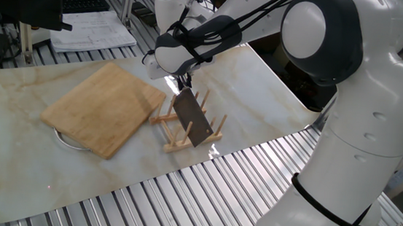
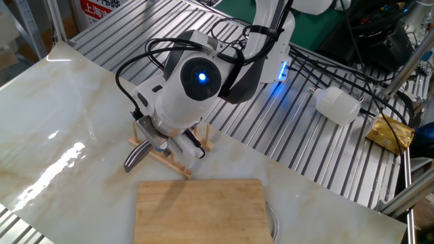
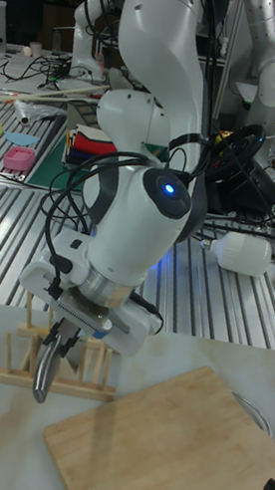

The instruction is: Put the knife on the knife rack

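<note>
gripper (image 1: pixel 182 86) clamped on the knife (image 1: pixel 192 118) handle. blade hangs tilted among the knife rack (image 1: pixel 178 134) pegs, beside the cutting board (image 1: pixel 103 108).

Pale marble-look table (image 1: pixel 8 147), bamboo cutting board (image 1: pixel 103 108), knife rack (image 1: pixel 177 136) beside it

One knife (image 1: pixel 192 118), one knife rack (image 1: pixel 175 135), one cutting board (image 1: pixel 101 106), one white light bulb (image 2: pixel 337 105)
</note>
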You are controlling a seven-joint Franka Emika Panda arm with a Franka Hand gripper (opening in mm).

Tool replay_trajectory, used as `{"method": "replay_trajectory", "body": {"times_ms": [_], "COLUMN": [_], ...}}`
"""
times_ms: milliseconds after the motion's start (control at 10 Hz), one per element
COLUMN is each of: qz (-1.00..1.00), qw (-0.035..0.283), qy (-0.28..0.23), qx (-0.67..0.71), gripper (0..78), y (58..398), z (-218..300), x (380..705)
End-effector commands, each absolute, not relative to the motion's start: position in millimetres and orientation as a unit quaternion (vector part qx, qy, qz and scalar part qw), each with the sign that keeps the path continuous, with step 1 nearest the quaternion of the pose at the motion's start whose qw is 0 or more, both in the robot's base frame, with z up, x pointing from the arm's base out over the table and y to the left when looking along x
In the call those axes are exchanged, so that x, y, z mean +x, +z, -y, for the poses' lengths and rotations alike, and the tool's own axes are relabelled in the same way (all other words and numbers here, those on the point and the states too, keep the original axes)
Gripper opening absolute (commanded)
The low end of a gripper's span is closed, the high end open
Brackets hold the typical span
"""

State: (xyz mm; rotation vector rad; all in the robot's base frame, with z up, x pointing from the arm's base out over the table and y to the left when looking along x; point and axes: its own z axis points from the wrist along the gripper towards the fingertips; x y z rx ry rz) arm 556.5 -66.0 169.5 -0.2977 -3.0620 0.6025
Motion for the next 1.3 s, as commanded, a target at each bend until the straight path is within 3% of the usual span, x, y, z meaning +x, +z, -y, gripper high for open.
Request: {"method": "replay_trajectory", "body": {"times_ms": [100, 1200, 1300], "qz": [0.977, 0.977, 0.989], "qw": [0.002, 0.002, 0.007], "qy": [0.192, 0.192, 0.111], "qx": [-0.094, -0.094, -0.097], "gripper": [77.5, 77.5, 77.5], "y": [171, 171, 196], "z": [66, 66, 70], "x": [558, 558, 554]}}
